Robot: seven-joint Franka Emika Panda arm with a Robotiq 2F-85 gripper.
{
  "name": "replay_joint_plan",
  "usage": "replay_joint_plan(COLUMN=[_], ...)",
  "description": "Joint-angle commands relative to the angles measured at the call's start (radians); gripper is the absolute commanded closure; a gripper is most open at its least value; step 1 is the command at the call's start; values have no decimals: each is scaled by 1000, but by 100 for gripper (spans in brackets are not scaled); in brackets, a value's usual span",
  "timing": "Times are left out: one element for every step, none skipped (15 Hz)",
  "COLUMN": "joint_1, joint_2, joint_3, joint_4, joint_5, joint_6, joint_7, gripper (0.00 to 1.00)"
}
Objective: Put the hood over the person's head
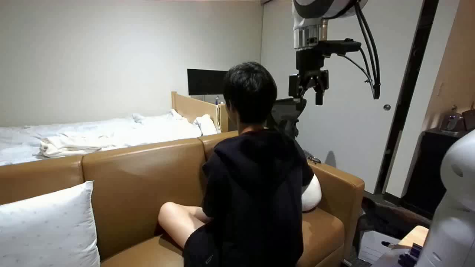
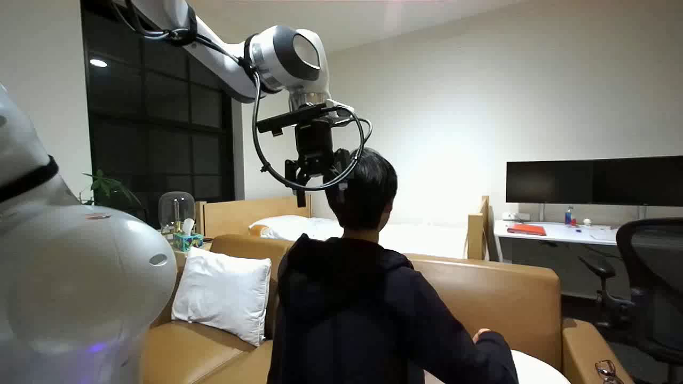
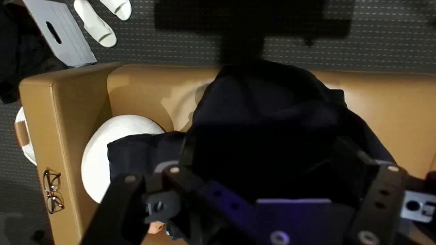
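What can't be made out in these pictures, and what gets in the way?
Expression: hidden in both exterior views by the back of the head.
Hood: edges lost against the dark jacket in the wrist view.
Gripper: one finger blends into the dark head in an exterior view.
White round thing: partly covered by the sleeve in the wrist view.
One slipper: cut off by the wrist view's top edge.

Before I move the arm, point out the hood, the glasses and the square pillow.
Hood [image 1: 256, 165]: in an exterior view, middle of its hanging cloth.
Glasses [image 3: 51, 194]: in the wrist view, bridge between the lenses.
Square pillow [image 2: 223, 293]: in an exterior view, middle of its front.
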Motion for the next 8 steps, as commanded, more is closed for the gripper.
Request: replay_joint_plan(joint_1=[9,9,14,20,26,42,57,71], joint_2=[1,1,1,2,2,-1,-1,1], joint_3=[-7,-7,-4,4,11,16,19,24], joint_4=[2,2,1,0,-3,-11,-16,-21], joint_5=[-3,-3,-10,-18,-30,-43,-54,-72], joint_6=[-3,-3,3,10,19,36,52,66], joint_7=[3,3,-8,-10,-19,-50,-80,-108], gripper=[0,0,0,0,0,0,0,0])
